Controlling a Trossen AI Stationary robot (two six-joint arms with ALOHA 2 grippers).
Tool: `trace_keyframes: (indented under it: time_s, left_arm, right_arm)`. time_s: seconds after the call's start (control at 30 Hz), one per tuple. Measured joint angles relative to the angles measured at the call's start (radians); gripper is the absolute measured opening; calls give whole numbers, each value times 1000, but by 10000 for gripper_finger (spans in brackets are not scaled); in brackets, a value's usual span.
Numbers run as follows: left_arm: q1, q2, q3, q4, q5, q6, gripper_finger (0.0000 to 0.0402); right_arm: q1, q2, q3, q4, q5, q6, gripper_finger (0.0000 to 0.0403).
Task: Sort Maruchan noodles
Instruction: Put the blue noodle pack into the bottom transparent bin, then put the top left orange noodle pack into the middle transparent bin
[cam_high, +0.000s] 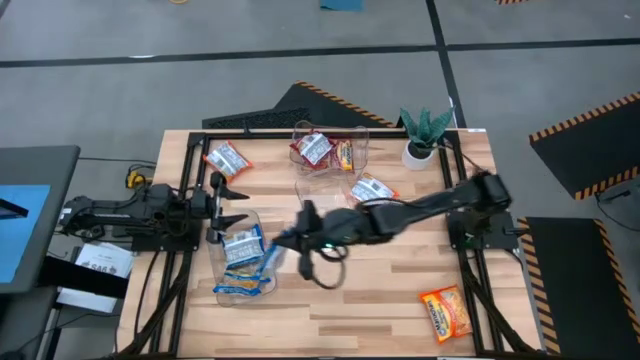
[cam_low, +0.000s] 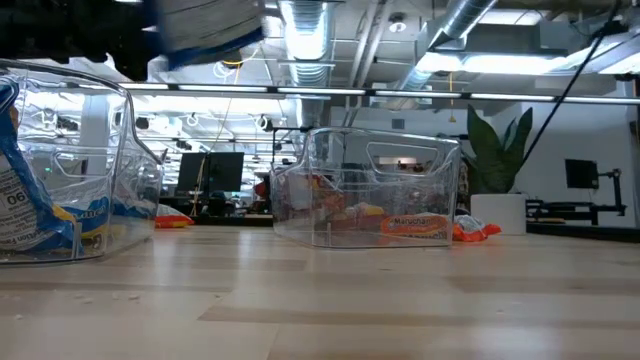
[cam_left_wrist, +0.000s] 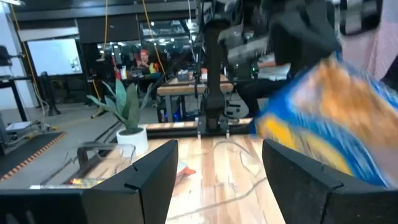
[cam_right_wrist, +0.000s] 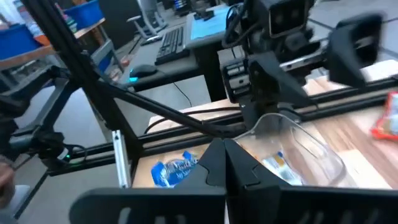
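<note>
R gripper (cam_high: 288, 240), fingers clenched on a blue Maruchan packet (cam_high: 272, 258), hangs at edge of the near-left clear bin (cam_high: 240, 290) w/ other blue packets, L gripper (cam_high: 232, 203) released, waiting beside; drop step in hand, next: release over bin.

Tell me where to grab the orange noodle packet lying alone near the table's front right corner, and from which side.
Judging from the high view, the orange packet lies flat and alone on the bare table, so come straight down from above. Close the fingers across its narrower width near the middle; the crinkly wrapper should bunch up enough to pinch. Nothing crowds it, so a top approach looks unobstructed.
</note>
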Motion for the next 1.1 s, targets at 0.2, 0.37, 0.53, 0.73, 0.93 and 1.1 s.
trace_keyframes:
  time_s: [0.2, 0.37, 0.53, 0.73, 0.93, 1.1]
  left_arm:
    - [0, -19, 18, -2, -2, -1, 226]
    - [0, -27, 18, -10, -3, -2, 226]
    - [0, -26, 18, -16, -3, -6, 226]
    - [0, -26, 18, -22, -3, -12, 226]
    - [0, -26, 18, -44, -2, -31, 226]
    - [0, -26, 18, -67, -2, -44, 226]
  right_arm:
    - [-70, 214, 157, 69, -187, -9, 7]
    - [-98, 345, 246, 78, -227, -8, 11]
    - [-117, 406, 281, 66, -258, 7, 54]
    - [-135, 389, 285, -16, -273, 9, 125]
    - [-137, 277, 286, -326, -210, -68, 190]
    - [-103, 188, 250, -742, 46, -77, 204]
